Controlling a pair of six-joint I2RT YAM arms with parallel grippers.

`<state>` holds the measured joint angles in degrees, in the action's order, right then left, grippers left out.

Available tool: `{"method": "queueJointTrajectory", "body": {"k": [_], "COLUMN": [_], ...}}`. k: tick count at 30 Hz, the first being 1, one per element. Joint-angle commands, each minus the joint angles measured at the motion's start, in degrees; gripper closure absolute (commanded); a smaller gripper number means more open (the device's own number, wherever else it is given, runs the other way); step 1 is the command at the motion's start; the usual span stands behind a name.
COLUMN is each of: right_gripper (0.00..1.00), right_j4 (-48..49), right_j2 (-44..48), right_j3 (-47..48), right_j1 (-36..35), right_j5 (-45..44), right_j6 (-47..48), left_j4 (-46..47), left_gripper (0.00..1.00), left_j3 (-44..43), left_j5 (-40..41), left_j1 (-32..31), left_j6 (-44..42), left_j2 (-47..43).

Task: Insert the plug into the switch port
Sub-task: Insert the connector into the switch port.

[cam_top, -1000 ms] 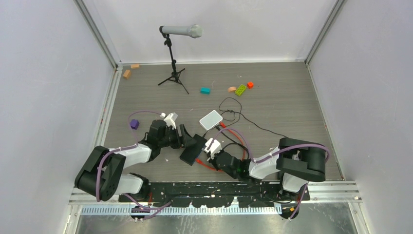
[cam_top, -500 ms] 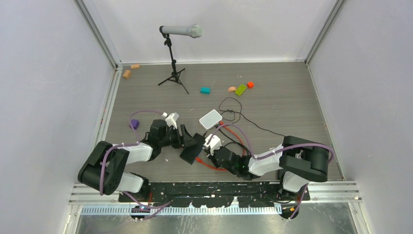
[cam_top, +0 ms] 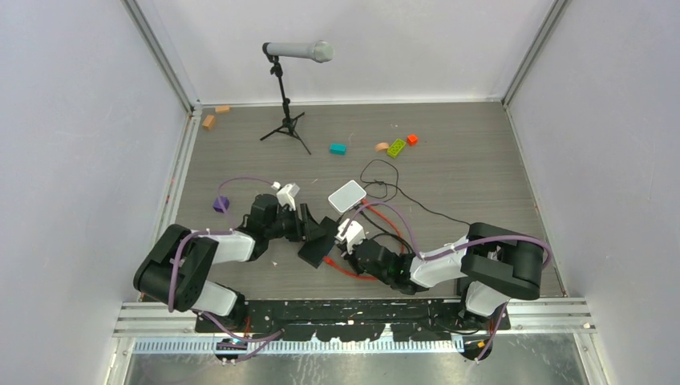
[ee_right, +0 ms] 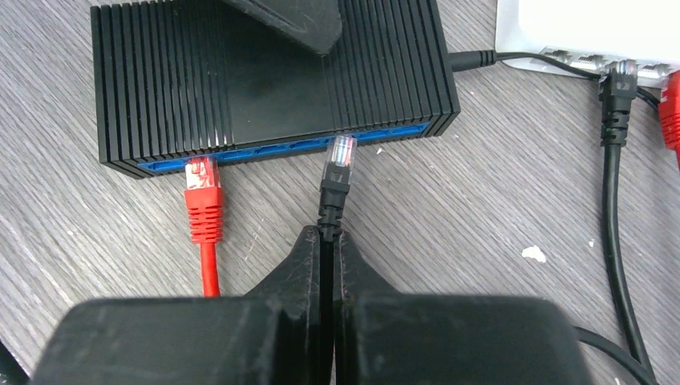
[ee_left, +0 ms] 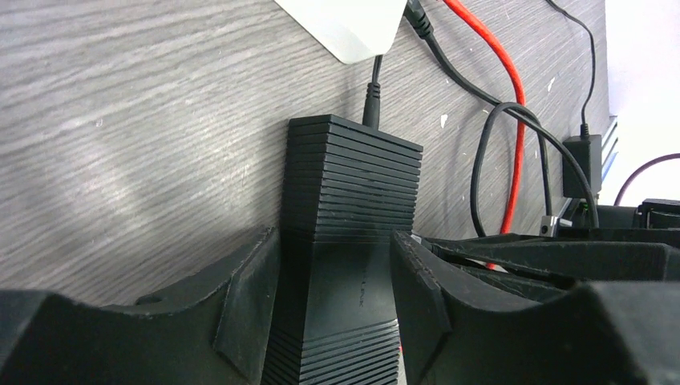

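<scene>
Right gripper (ee_right: 327, 237) clenched on the black-booted plug (ee_right: 337, 172), clear tip at a switch port (ee_right: 305, 147) on the blue edge, left gripper (ee_left: 335, 241) straddling the black switch (ee_right: 273, 72) on the bench (ee_right: 481, 224), grip unclear.

High fixed view over the whole table (cam_top: 465, 160); both wrist views low, close, on one black switch box (ee_right: 385, 72) from adjoining sides.

The plug (ee_right: 340, 164) lies just before the switch port (ee_right: 362, 136), with the rounded box (ee_right: 585, 28) behind the switch (ee_right: 273, 72), rightward.
</scene>
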<state>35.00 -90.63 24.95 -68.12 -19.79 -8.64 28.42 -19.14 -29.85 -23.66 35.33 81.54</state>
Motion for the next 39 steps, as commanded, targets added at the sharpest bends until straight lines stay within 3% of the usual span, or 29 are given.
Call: {"method": "queueJointTrajectory", "body": {"k": [1,12,18,25,39], "right_gripper": [0.99,1.00,1.00,1.00,1.00], "right_j4": [5.0,6.6,-2.6,-6.5,-4.9], "right_j2": [-0.8,0.8,6.3,9.5,9.7], "right_j3": [1.0,0.3,0.6,-0.6,-1.1], "right_j1": [0.4,1.3,1.6,1.7,4.6], "right_j5": [0.3,0.1,1.9,2.7,5.6], "right_j6": [3.4,10.5,11.2,13.2,18.1], "left_j4": [-1.2,-0.7,-4.1,-8.2,-6.1], "left_gripper": [0.48,0.52,0.46,0.41,0.43], "left_j3": [-1.3,-3.1,-3.6,-7.3,-9.3], "left_j5": [-4.1,-8.0,-1.8,2.0,-2.3], "left_j1": [-3.4,-7.8,-7.7,-7.1,-7.0], "left_j6": [-1.4,-3.2,-4.1,-6.1,-8.2], "left_j2": [3.2,8.5,5.2,4.0,9.6]}}
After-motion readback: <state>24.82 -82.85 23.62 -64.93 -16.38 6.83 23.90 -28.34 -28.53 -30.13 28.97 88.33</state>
